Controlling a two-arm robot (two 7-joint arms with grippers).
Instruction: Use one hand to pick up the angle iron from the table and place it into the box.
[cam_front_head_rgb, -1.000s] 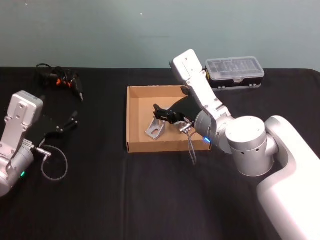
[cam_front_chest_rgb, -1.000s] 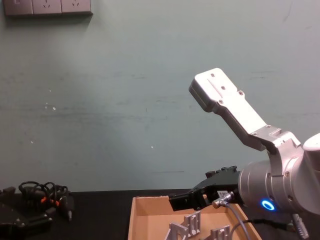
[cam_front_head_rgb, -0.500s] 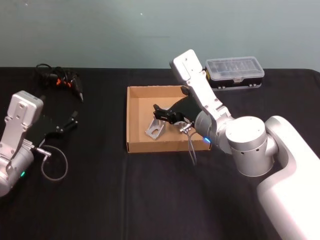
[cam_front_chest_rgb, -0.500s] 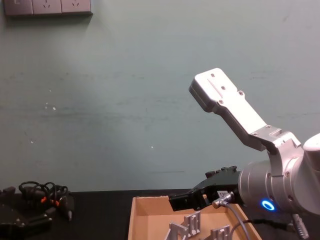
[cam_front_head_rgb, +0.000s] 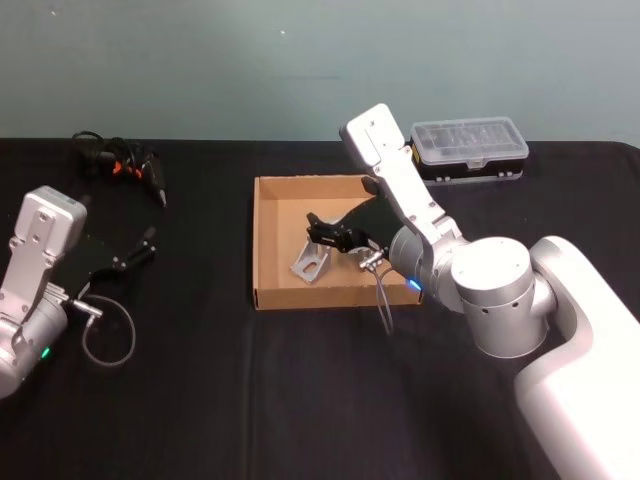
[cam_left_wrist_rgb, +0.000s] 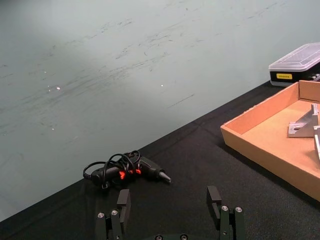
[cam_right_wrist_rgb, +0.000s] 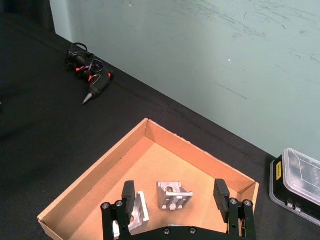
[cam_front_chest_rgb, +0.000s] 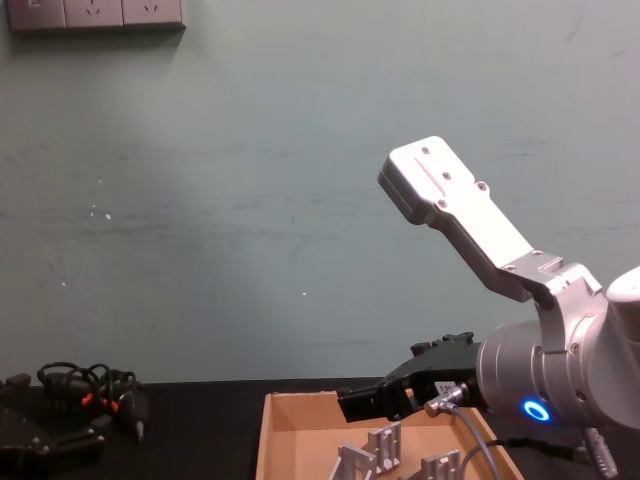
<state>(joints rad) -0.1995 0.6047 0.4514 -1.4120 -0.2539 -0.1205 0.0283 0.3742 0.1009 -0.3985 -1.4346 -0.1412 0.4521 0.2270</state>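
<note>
The tan cardboard box (cam_front_head_rgb: 268, 240) sits mid-table on the black table (cam_front_head_rgb: 200, 400). Three silver angle irons lie on its floor, one (cam_right_wrist_rgb: 174, 196) near the middle and two (cam_right_wrist_rgb: 135, 214) beside it; the head view shows an angle iron (cam_front_head_rgb: 310, 262) as well. My right gripper (cam_right_wrist_rgb: 174, 191) hovers open above the box interior, over the angle irons, with nothing held. It also shows in the head view (cam_front_head_rgb: 322, 232) and the chest view (cam_front_chest_rgb: 365, 402). My left gripper (cam_left_wrist_rgb: 169, 198) is parked open over the table's left side (cam_front_head_rgb: 140, 248), away from the box (cam_left_wrist_rgb: 260, 150).
A black power tool with a coiled cable (cam_front_head_rgb: 125, 162) lies at the back left. A clear-lidded plastic case (cam_front_head_rgb: 470, 148) stands behind the box at the back right. A grey cable loop (cam_front_head_rgb: 105, 335) hangs by my left arm.
</note>
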